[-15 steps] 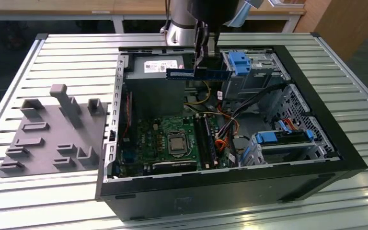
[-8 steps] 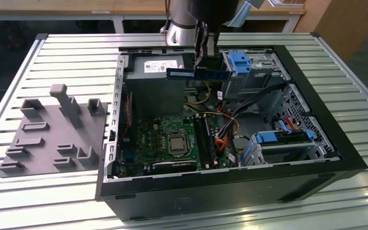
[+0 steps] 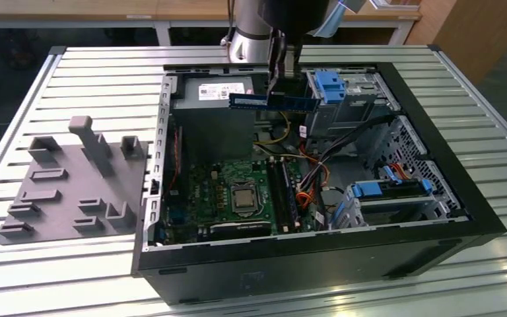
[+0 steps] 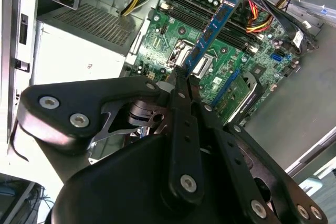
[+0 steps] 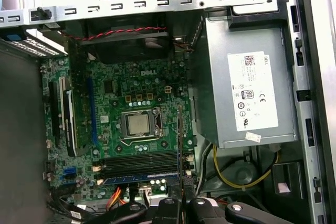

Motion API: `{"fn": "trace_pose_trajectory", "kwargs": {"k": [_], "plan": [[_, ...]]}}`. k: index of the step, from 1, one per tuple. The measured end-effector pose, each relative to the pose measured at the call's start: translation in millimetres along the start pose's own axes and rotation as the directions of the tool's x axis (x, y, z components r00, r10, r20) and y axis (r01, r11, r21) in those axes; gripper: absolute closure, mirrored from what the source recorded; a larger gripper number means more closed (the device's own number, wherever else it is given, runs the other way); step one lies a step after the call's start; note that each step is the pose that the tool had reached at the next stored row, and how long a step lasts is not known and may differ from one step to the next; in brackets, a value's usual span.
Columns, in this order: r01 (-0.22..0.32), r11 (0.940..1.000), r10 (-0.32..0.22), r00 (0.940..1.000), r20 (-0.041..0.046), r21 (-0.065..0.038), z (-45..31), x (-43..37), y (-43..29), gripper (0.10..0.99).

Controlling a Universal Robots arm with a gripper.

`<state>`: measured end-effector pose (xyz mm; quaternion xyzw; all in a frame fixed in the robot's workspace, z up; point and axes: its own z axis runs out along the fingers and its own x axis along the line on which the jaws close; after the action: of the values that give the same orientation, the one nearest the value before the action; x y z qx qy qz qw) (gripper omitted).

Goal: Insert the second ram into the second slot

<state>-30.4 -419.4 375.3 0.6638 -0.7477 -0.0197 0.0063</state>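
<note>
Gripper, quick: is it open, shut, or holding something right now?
Gripper: shut on the second ram, held in the air over the open computer case.

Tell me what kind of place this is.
Likely a robotics lab bench: a slatted metal table, an open computer case on it, and the tool gripping the second ram above it.

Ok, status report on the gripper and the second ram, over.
Gripper shut on the second ram. Ram held above the motherboard, not seated. No obstruction seen over memory slots.
</note>
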Motion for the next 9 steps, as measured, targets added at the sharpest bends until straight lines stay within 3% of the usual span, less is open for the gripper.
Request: {"fn": "trace_pose_trajectory", "kwargs": {"k": [9], "plan": [[-0.02,0.9998,0.02,0.9998,0.0007,0.0,0.0,0.0,0.0,0.953]]}}
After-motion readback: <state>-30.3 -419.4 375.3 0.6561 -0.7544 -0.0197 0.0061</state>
